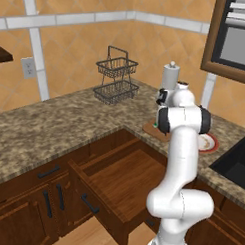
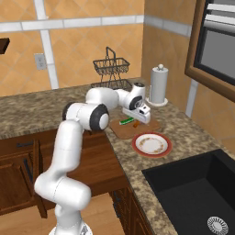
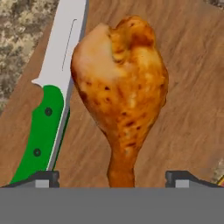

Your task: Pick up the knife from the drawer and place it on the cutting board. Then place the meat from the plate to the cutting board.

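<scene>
End effector (image 3: 112,178) low over meat (image 3: 120,94)

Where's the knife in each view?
Left base view: I can't make it out; the arm covers most of the cutting board.
Right base view: the knife lies on the board, left of the gripper.
Hand view: knife at left, beside the meat.
Shared landmark: the cutting board.
</scene>
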Tool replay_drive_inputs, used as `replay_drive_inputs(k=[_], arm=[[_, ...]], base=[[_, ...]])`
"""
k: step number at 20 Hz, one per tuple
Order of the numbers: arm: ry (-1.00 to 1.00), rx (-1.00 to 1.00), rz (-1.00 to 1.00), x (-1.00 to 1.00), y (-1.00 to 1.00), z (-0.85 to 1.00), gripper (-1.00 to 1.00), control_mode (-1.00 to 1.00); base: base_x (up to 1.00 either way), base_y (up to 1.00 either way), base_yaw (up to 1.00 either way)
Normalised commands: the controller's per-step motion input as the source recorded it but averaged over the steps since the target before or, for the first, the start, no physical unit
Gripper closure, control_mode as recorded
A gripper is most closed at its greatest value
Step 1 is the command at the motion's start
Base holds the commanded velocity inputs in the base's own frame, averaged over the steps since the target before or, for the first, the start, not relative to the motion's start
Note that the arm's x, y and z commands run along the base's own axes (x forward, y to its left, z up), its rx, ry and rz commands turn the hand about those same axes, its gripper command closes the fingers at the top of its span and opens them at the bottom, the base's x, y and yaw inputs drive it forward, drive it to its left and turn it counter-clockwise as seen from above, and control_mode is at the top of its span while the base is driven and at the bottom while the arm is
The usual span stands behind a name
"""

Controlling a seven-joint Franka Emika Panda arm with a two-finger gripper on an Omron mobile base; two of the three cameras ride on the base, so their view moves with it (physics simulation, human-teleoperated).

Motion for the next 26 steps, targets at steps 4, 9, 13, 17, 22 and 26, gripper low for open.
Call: replay_drive_inputs(k=[4, 9, 13, 17, 22, 26], arm=[[-0.17, -0.25, 0.0, -1.0, 0.73, 0.51, -1.0, -1.0], [-0.19, -0.17, 0.02, -1.0, 0.74, 0.4, -1.0, -1.0], [-0.15, 0.0, 0.16, -1.0, 0.56, 0.71, -1.0, -1.0], [0.07, 0.04, 0.54, -0.9, 0.54, 0.88, -1.0, -1.0], [0.34, -0.11, 0.6, -0.53, 0.75, 0.59, -1.0, -1.0], [0.49, -0.45, 0.28, -0.1, 1.0, 0.22, -1.0, -1.0]], base=[[0.0, 0.0, 0.0], [0.0, 0.0, 0.0], [0.0, 0.0, 0.0], [0.0, 0.0, 0.0], [0.0, 0.0, 0.0], [0.0, 0.0, 0.0]])
